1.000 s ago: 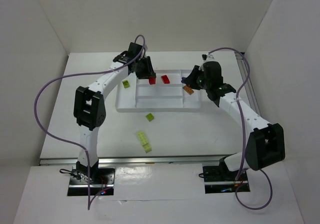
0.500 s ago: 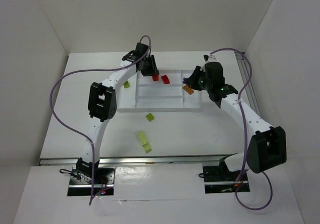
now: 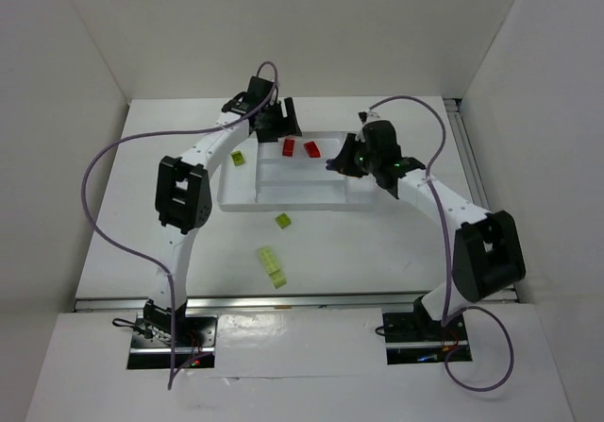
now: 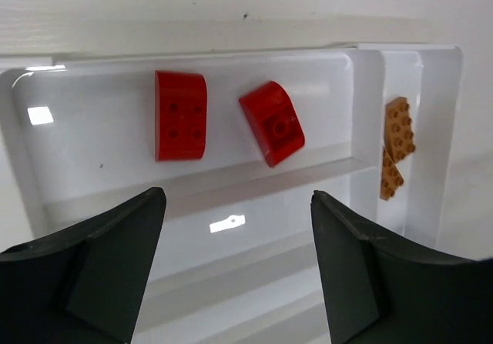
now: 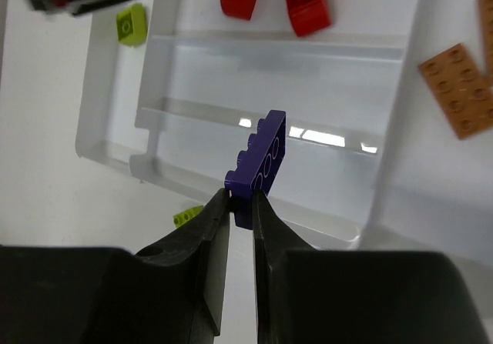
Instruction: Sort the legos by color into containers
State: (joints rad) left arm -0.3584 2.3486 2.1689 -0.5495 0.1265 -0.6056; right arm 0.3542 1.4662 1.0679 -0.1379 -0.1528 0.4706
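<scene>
Top external is showing the left gripper [image 3: 274, 125] hanging over the tray's [image 3: 283, 205] far left corner, its fingers too small to read here. Two red bricks [image 3: 288, 147] [image 3: 310, 148] are lying in the far compartment and a green brick [image 3: 239, 159] in the long left one. Three more green bricks [image 3: 283, 220] [image 3: 273, 264] are sitting on the table [image 3: 142, 214]. The right gripper [image 3: 340, 162] is reaching over the tray's right part, its arm hiding what lies beneath.

Left wrist is showing its fingers [image 4: 115, 236] standing wide apart, holding nothing, above the reds. Two orange bricks [image 4: 398, 128] [image 4: 390, 173] are lying in the right compartment, touching each other.

Right wrist is showing its fingers [image 5: 212, 236] clamping a purple brick [image 5: 262, 163] by one end above the tray's middle. The top edge is cutting off the reds.
</scene>
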